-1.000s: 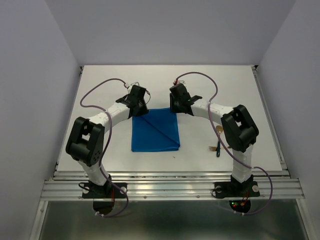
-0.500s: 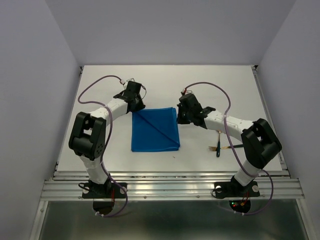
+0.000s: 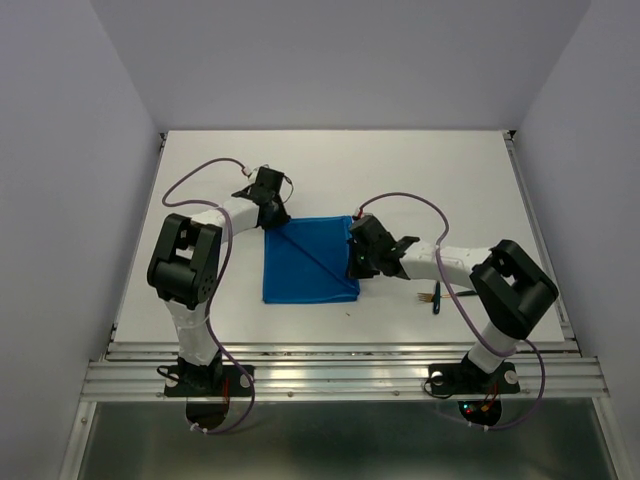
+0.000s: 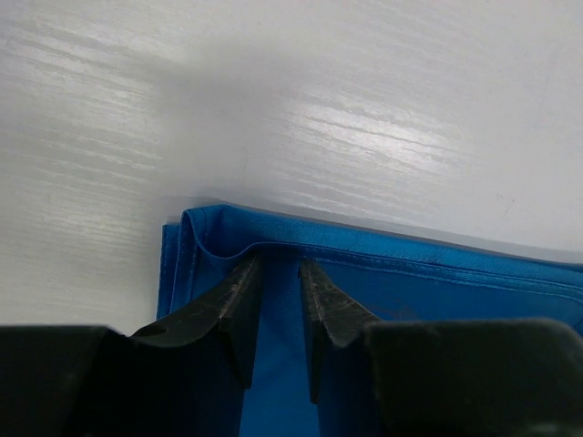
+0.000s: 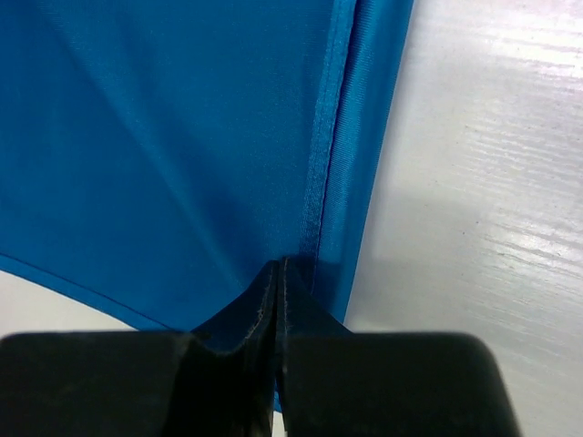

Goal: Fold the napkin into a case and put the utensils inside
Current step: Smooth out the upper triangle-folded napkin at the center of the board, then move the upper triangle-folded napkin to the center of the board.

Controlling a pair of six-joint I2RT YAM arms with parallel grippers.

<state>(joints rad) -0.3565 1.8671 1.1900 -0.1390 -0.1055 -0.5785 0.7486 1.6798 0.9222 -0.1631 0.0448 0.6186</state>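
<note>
Folding is the step in hand, as I judge it. In the top view the napkin (image 3: 310, 262) lies flat in the middle of the white surface (image 3: 430, 175). It is a folded rectangle with one diagonal crease, not yet a narrow case. The left gripper (image 3: 272, 213) is at its upper left corner, and the right gripper (image 3: 357, 262) is at its right edge, near the lower corner. The utensils (image 3: 432, 298) lie apart from the cloth at the right of the frame, partly behind the right arm.

In the left wrist view the jaws stand a little apart. Their tips are down on the blue cloth just inside the corner, in the lower left of the frame. I see no layer caught between them.

In the right wrist view the jaws are pressed together at the bottom centre. The stitched hem runs straight into them, so they seem to press on the napkin's edge.

The next move probably calls for the left gripper to close on its corner and the right one to take hold of the edge. Then both should carry the cloth across evenly, so the layers do not slip.
</note>
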